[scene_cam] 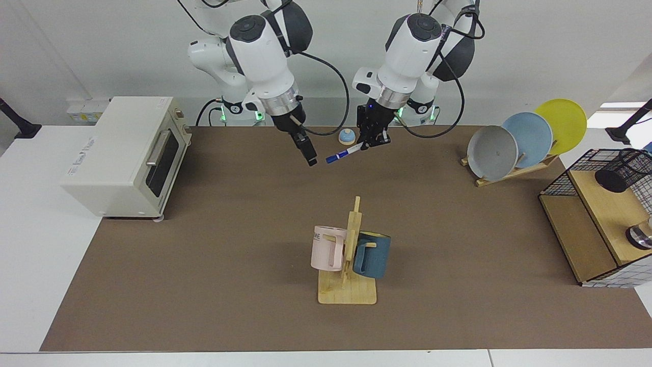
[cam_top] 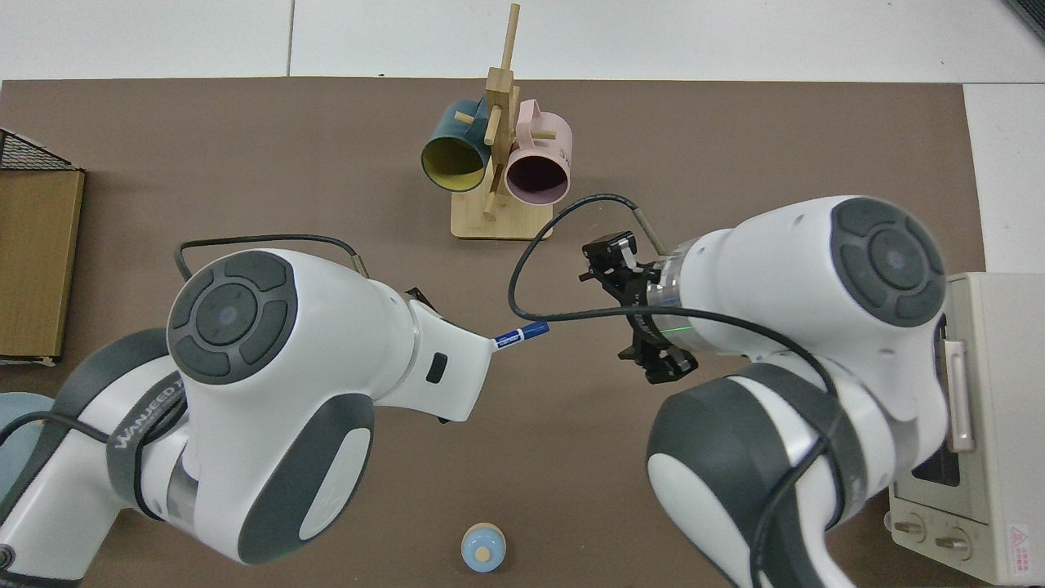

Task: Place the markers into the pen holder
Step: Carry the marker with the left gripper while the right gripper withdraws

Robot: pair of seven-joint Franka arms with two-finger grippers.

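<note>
The pink mug point(scene_cam: 328, 248) on the wooden stand point(scene_cam: 348, 291) shows the letters "ME". Beyond it, above the brown mat point(scene_cam: 204, 265), the left gripper point(scene_cam: 371, 144) pinches 1 marker point(scene_cam: 344, 153) at its white end, blue cap slanting down and free (a blue label shows on the barrel in the top view, unreadable). The right gripper point(scene_cam: 308, 154) hangs just beside that cap, apart from it; its fingers are parted. The pen holder point(scene_cam: 620, 171) sits on the wire rack point(scene_cam: 560, 183), well apart. The toaster oven point(scene_cam: 127, 153) bears small, illegible print.

Bare mat point(scene_cam: 458, 244) between mug tree point(scene_cam: 350, 255) and rack point(scene_cam: 591, 224)
</note>
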